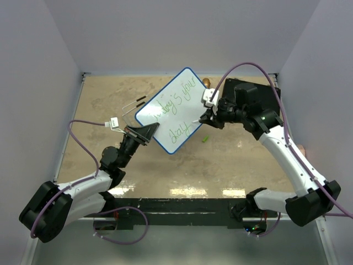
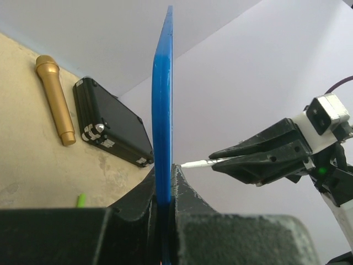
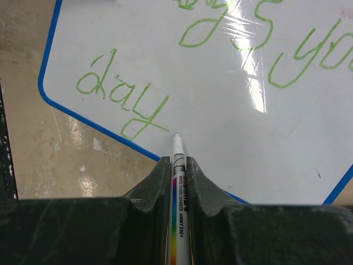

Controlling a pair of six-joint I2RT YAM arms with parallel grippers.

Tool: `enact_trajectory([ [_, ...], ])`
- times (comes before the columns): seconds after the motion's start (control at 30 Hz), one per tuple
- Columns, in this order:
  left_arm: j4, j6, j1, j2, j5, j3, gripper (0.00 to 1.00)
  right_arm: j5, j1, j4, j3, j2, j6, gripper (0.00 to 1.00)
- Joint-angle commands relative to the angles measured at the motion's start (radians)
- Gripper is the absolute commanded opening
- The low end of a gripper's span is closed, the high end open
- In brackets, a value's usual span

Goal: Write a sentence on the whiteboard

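The whiteboard [image 1: 174, 107], white with a blue rim, carries green writing that reads like "today's your day". My left gripper [image 1: 144, 132] is shut on its lower left edge and holds it up, tilted. In the left wrist view the board [image 2: 162, 99] shows edge-on between the jaws. My right gripper [image 1: 207, 118] is shut on a white whiteboard marker [image 3: 177, 165]. The marker tip is at the board surface just right of the word "day" [image 3: 124, 99]. The marker also shows in the left wrist view [image 2: 199, 163].
A black case [image 1: 251, 94] lies at the back right under the right arm; it also shows in the left wrist view [image 2: 113, 124]. A gold microphone [image 2: 55, 99] lies beside it. A small green cap [image 1: 204, 139] lies on the tan table. Two thin sticks [image 1: 135, 105] lie left of the board.
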Motion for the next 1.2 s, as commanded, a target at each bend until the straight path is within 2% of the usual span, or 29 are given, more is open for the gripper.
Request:
enact_trajectory([
  [0.0,0.23,-0.031,0.009,-0.035,0.005,0.01,0.0,-0.124,-0.004,-0.023,0.088,-0.092,-0.018,0.0],
  [0.47,0.234,-0.014,0.02,-0.039,0.028,0.013,0.0,-0.058,-0.017,0.005,0.065,-0.086,-0.011,0.0],
  [0.67,0.222,0.032,0.052,-0.028,0.131,0.028,0.0,-0.077,-0.068,0.023,0.083,-0.1,0.002,0.0],
  [0.77,0.185,0.107,0.135,-0.027,0.279,0.044,0.0,-0.149,-0.103,-0.036,0.166,-0.097,0.002,0.0],
  [0.93,0.175,0.158,0.343,0.01,0.64,0.118,0.0,-0.229,-0.145,-0.095,0.296,-0.109,0.007,0.0],
  [1.0,0.086,0.237,0.369,0.024,0.782,0.166,0.0,-0.243,-0.149,-0.102,0.301,-0.117,0.012,0.0],
  [1.13,-0.113,0.436,0.406,0.027,0.962,0.299,0.0,-0.22,-0.174,-0.063,0.241,-0.14,0.027,0.0],
  [1.17,-0.25,0.545,0.409,0.019,0.974,0.319,0.0,-0.223,-0.177,-0.058,0.234,-0.143,0.027,0.0],
])
